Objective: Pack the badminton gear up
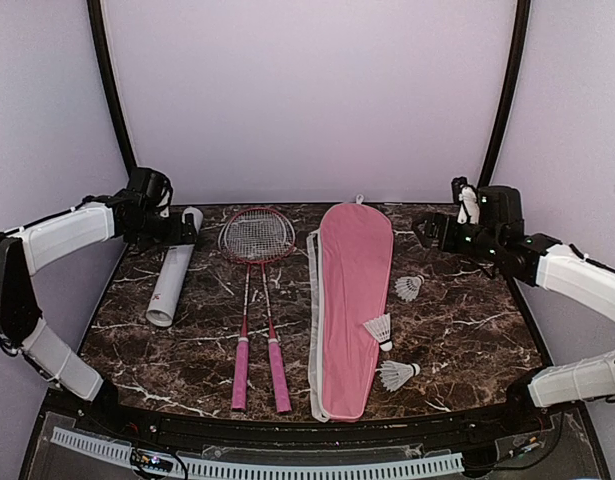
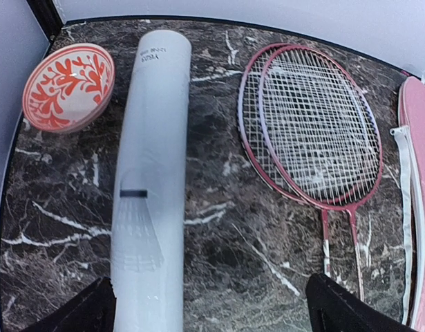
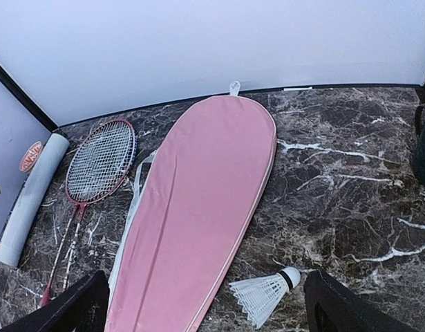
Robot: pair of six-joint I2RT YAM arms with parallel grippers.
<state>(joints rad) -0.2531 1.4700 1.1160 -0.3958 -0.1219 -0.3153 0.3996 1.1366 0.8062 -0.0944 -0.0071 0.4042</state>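
You have: tube (image 1: 172, 280) at the left of the table (image 1: 467, 330), two rackets (image 1: 257, 240) beside it, pink cover (image 1: 349, 300) at centre, three shuttlecocks (image 1: 379, 328) by its right edge; nothing packed yet. Left gripper (image 2: 215, 315) near the tube and right gripper (image 3: 205, 308) near the cover both gape wide, empty. Likely next: you grip the tube with the left gripper.

Table (image 1: 467, 330), left to right: cardboard tube (image 1: 171, 280), cap (image 2: 68, 86) left of its far end; two rackets (image 1: 257, 236), overlapping; racket cover (image 1: 349, 290); three shuttlecocks (image 1: 408, 288) along cover's right edge, middle one (image 1: 379, 328) touching it.
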